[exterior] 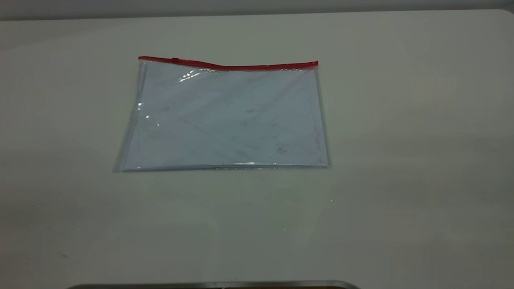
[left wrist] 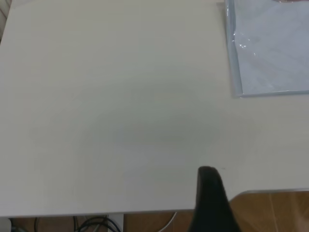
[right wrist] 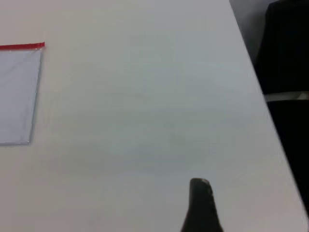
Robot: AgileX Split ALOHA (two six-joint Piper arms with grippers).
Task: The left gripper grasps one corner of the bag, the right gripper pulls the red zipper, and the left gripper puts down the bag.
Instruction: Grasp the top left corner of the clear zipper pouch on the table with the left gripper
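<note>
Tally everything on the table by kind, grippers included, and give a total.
Bag, clear, lying flat: 1
Red zipper along the bag's far edge, slider tab near its left end: 1
Grippers, each showing only one dark fingertip in its own wrist view, both off the bag: 2 (left gripper, right gripper)
Total: 4

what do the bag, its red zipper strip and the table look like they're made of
The bag looks like thin clear soft plastic: glossy glints, creases, smudges, and a pale sheet seen through it. The red zipper looks like molded plastic, wavy along the edge, with a tiny slider. The table seems a smooth matte off-white laminate; the core is not visible.
</note>
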